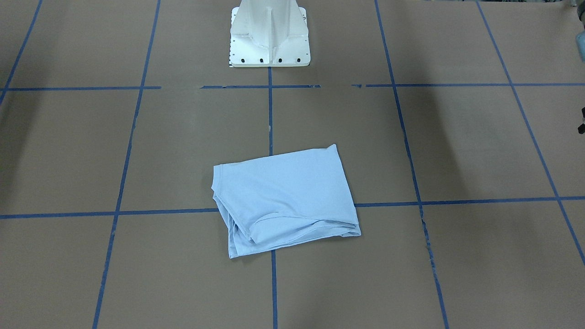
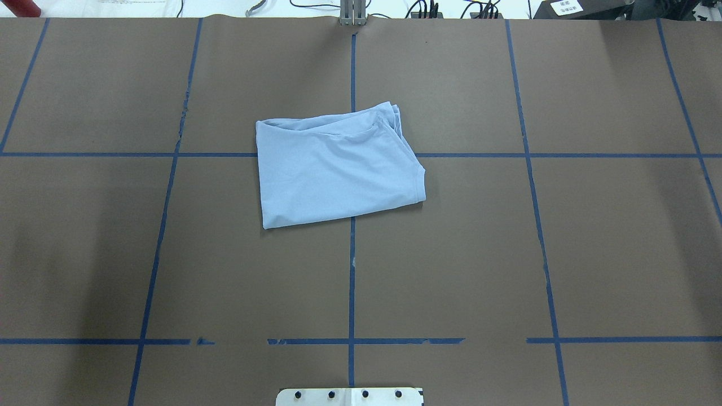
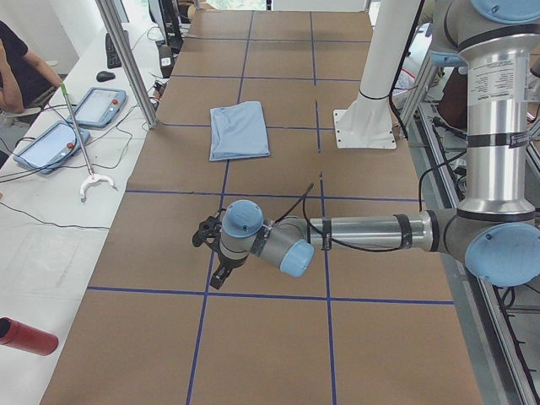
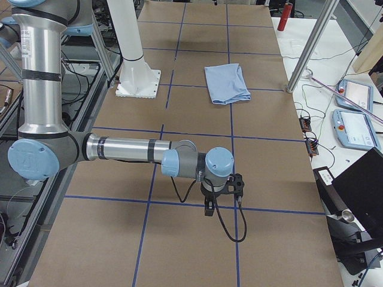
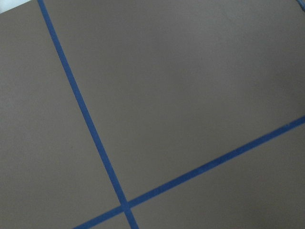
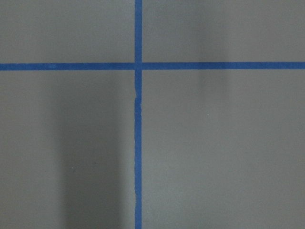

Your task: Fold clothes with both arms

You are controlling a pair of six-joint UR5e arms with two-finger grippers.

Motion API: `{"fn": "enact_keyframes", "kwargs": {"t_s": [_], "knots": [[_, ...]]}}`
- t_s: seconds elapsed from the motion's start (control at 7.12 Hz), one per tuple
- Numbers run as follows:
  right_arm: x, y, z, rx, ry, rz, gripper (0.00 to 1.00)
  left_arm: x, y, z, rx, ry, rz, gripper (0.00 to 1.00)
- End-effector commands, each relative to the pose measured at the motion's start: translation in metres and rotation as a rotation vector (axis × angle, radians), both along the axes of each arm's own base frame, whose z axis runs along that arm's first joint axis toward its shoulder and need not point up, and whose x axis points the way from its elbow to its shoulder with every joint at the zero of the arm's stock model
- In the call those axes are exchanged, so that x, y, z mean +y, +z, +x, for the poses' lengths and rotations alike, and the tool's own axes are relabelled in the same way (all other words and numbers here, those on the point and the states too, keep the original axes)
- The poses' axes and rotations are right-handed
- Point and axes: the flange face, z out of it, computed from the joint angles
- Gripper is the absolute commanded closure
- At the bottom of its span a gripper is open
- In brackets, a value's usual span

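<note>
The clothes, a single pale light-blue T-shirt (image 1: 285, 201) (image 2: 335, 169), lie folded into a rough rectangle near the middle of the brown table, with layered edges on the side away from the robot. The shirt also appears small in the side views (image 3: 240, 129) (image 4: 226, 84). Neither gripper touches it. My left gripper (image 3: 211, 253) hangs well above bare table far off toward the table's left end. My right gripper (image 4: 222, 200) hangs over bare table far off toward the right end. Both show only in side views, and both are open. Each wrist view holds only table and blue tape.
Blue tape lines (image 2: 352, 270) grid the brown table. The white pedestal base (image 1: 269, 36) (image 2: 350, 396) stands at the robot's edge. On the side bench are teach pendants (image 3: 93, 105) (image 4: 359, 128), a grabber stick (image 3: 80, 143), a red bottle (image 3: 25, 336) and a seated person (image 3: 17, 67).
</note>
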Motion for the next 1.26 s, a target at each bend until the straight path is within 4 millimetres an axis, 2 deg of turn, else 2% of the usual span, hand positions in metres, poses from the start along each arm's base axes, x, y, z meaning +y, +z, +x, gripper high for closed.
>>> {"fn": "enact_keyframes", "kwargs": {"t_s": [0.0, 0.14, 0.28, 0.42, 0.56, 0.7, 0.84, 1.12], "knots": [[0.01, 0.006, 0.0, -0.007, 0.005, -0.019, 0.0, 0.014, 0.011, -0.01, -0.068, -0.053, -0.053, 0.0], [0.01, 0.008, 0.0, -0.004, 0.006, -0.023, 0.0, -0.013, -0.018, -0.008, -0.07, -0.081, -0.136, 0.0], [0.01, 0.007, 0.0, -0.004, 0.007, -0.022, 0.0, -0.036, -0.055, -0.005, -0.081, -0.077, -0.218, 0.0], [0.01, 0.009, 0.0, -0.004, 0.007, -0.027, 0.0, -0.058, -0.076, -0.002, -0.089, -0.063, -0.289, 0.0], [0.01, 0.007, 0.0, -0.006, 0.008, -0.023, 0.0, -0.061, -0.07, -0.001, -0.093, -0.026, -0.289, 0.0], [0.012, 0.007, -0.002, -0.036, 0.009, -0.026, 0.0, -0.06, -0.053, -0.005, -0.112, 0.07, -0.233, 0.0], [0.012, 0.005, -0.005, -0.075, 0.008, -0.026, 0.0, -0.059, -0.035, -0.018, -0.087, 0.101, -0.219, 0.0], [0.012, 0.004, -0.004, -0.078, 0.01, -0.025, 0.0, -0.058, -0.013, -0.032, -0.053, 0.084, -0.184, 0.0]]}}
